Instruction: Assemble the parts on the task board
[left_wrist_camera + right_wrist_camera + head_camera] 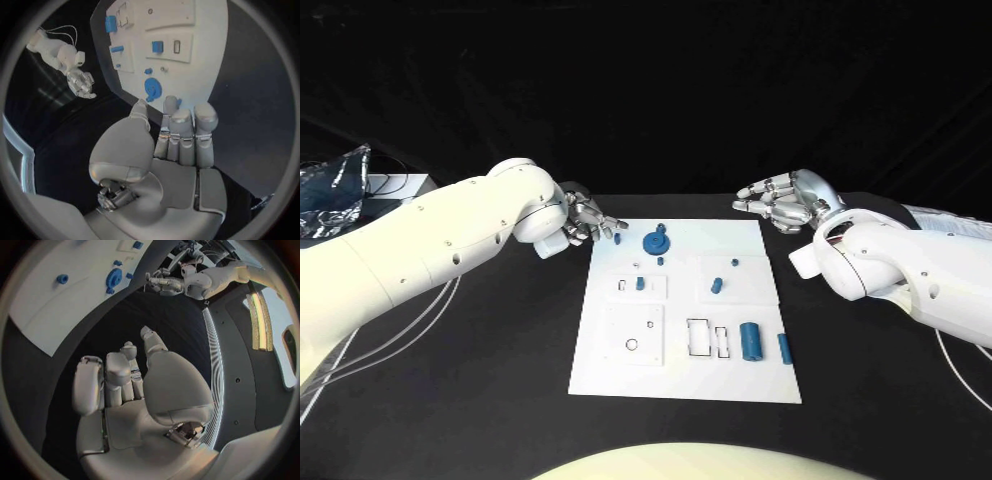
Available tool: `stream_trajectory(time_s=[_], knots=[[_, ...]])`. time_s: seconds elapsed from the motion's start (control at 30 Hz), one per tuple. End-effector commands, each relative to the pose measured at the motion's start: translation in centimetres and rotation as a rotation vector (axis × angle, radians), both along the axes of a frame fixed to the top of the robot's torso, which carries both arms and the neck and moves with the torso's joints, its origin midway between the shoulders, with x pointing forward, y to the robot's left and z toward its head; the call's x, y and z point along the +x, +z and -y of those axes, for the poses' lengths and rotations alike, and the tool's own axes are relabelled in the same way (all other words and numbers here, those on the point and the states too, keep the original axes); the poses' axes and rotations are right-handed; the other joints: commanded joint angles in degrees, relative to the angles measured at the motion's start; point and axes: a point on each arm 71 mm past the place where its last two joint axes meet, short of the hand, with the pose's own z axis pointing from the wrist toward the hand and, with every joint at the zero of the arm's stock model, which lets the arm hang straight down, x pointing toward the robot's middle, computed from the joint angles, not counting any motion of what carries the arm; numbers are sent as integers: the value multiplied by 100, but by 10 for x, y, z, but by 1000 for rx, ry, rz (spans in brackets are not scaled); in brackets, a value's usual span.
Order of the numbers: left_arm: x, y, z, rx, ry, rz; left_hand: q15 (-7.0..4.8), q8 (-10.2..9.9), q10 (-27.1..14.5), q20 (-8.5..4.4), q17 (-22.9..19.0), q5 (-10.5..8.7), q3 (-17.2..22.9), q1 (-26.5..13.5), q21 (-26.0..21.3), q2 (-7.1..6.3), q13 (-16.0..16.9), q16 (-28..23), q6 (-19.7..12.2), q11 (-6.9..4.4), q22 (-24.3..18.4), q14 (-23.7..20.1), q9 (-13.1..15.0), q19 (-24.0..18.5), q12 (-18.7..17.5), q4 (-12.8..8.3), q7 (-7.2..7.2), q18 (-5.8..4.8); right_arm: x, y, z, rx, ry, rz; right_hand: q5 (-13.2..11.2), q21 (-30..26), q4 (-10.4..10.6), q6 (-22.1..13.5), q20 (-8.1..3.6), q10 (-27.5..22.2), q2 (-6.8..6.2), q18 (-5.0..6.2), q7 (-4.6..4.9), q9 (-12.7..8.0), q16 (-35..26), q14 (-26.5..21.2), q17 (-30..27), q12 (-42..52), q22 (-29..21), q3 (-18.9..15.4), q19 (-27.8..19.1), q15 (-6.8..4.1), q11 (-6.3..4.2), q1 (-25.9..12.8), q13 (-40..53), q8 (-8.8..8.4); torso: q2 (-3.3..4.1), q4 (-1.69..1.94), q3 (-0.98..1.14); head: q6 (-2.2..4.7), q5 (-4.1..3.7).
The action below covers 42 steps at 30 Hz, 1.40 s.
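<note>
No writing is legible on the white task board (687, 330), mid-counter. Left hand (589, 225), fingers apart and empty, hovers at its ten o'clock corner beside the round blue part (655, 241); right hand (783, 203), loosely spread, empty, sits off its one o'clock corner.

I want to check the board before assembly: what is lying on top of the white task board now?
On the task board lie small blue parts: a round disc near its far edge, a cylinder and smaller pieces. The right hand hovers off the board; the left fingertips hover over its far left corner, covering a bit of it.
</note>
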Motion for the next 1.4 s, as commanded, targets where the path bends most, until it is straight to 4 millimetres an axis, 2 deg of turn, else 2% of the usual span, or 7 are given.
stream_trajectory(time_s=[0.03, 0.13, 0.3, 0.43, 0.83, 1.2, 1.4], knots=[[7, 3, -1, 47, -27, 13, 31, -4, -42, 16, 26, -43, 49, -24, 47, -221, -12, 46, 6, 33, 57, 11, -147, 32, 47, 231, 2, 111, 0, 2, 1, 6, 4, 17, 39, -40, -36, 1, 20, -35, 49, 4, 39, -8, -15, 0, -3, -29, 1089, 14, 449, 18, -8, -31, -8, -31, 36, 2, -3, 27, 18], [14, 3, -4, 79, -16, 28, 24, 65, -44, 17, 51, -76, 246, -6, 62, -426, -24, 84, 2, 33, 100, 22, -227, 50, 85, 478, -6, 112, 1, 3, 2, 5, 2, 20, 53, -37, -41, 1, 20, -33, 50, 3, 39, -13, -16, 0, -1, -27, 1090, 12, 449, 17, -8, -33, -9, -31, 59, 3, -7, 42, 25], [21, 1, -6, 113, -5, 28, -8, 367, -28, -7, 124, -36, 220, 7, 157, -358, -10, 157, -34, -18, 187, 62, -56, 112, 141, 430, -62, 88, 1, 5, 2, 5, 2, 24, 67, -34, -47, 0, 20, -32, 49, 3, 40, -19, -13, 3, 6, -27, 1091, 9, 450, 17, -8, -34, -12, -32, 83, -2, -4, 58, 48], [25, -5, -6, 140, -2, 21, -23, 798, -45, -32, 186, -24, 219, -10, 182, -366, 17, 210, -204, -44, 255, 77, 543, 136, 201, 454, -123, 64, 1, 6, 1, 5, 4, 26, 81, -31, -50, 4, 20, -29, 55, 2, 39, -25, -15, 3, 7, -23, 1092, 8, 451, 17, -8, -38, -12, -30, 91, -8, -4, 65, 67], [31, -17, -4, 191, -16, 67, -103, 1384, 48, -106, 344, 20, 372, -346, 293, -455, 30, 324, -378, -144, 401, 180, 1845, 249, 203, 634, -278, 8, 2, 8, -2, 5, 10, 33, 308, -34, -76, 3, 18, -35, 51, 3, 41, -47, -18, 4, 13, -27, 1091, 4, 452, 14, -11, -33, -23, -33, 180, -49, -9, 107, 55], [31, -16, 1, 162, -35, 107, -120, 1444, 90, -121, 437, 45, 364, -533, 397, -418, -14, 401, -385, -164, 474, 215, 2002, 306, 240, 637, -306, -8, 2, 9, -2, 2, 10, 33, 319, -30, -84, 6, 18, -31, 57, 2, 40, -55, -19, 4, 14, -22, 1092, -9, 453, 15, -11, -39, -22, -32, 190, -49, -5, 80, 40], [31, -17, 5, 154, -54, 99, -118, 1431, 79, -127, 445, 37, 414, -275, 377, -488, -48, 394, -367, -162, 488, 206, 2043, 296, 246, 617, -305, -17, 2, 9, -3, 2, 11, 32, 319, -30, -84, 6, 18, -31, 57, 2, 40, -55, -19, 4, 14, -22, 1092, -9, 453, 15, -11, -39, -22, -32, 192, -50, -4, 82, 28]])
